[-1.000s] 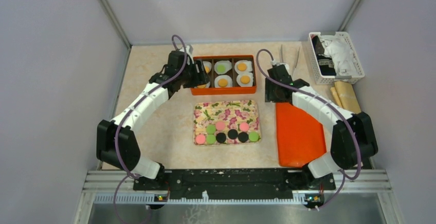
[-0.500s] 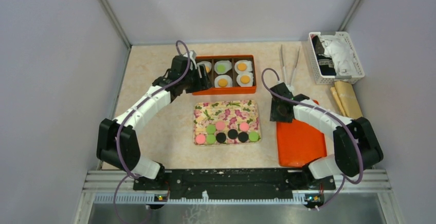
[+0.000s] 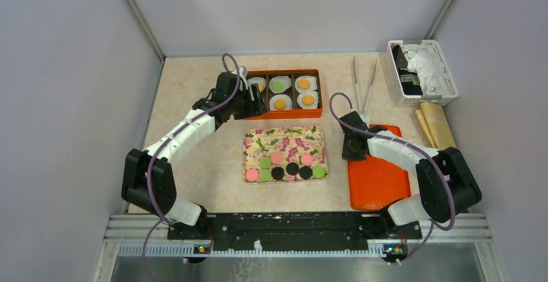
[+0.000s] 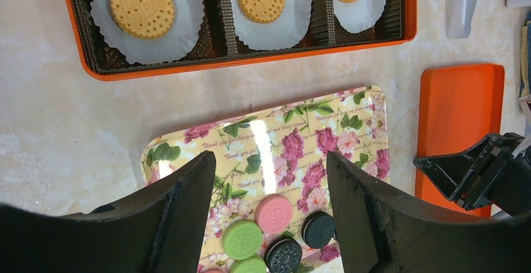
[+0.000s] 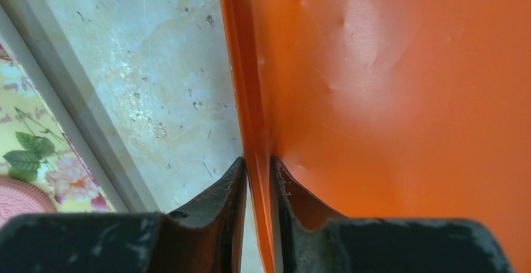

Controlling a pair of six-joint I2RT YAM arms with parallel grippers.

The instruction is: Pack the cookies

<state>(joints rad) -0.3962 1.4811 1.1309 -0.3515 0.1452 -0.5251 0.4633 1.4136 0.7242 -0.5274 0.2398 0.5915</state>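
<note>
Hanging near the left end of the orange box (image 4: 250,61), the left end effector (image 4: 269,163) was spread wide with nothing between its fingers. The right end effector (image 5: 257,163) was pressed together on the left edge of the orange lid (image 5: 388,97), which lay on the desk (image 3: 194,88) to the right of the floral tray (image 3: 284,141).

The cookies (image 3: 292,168) waiting to be packed sat in a loose cluster along the near side of that tray: three pink, three green and three black. The packed cookies (image 4: 142,7) lay one each in white paper cups (image 4: 294,29) inside the box's compartments (mostly orange, one green in the far row); the left end of the box was hidden behind the arm.

Faint cursive script ran across the tray's floral print, too small and glossy to read with certainty. The cookies carried embossed patterns, but no word could be made out.

A pair of tongs (image 3: 363,81) lay beyond the lid, and a white basket (image 3: 446,68) stood at the far right corner.
</note>
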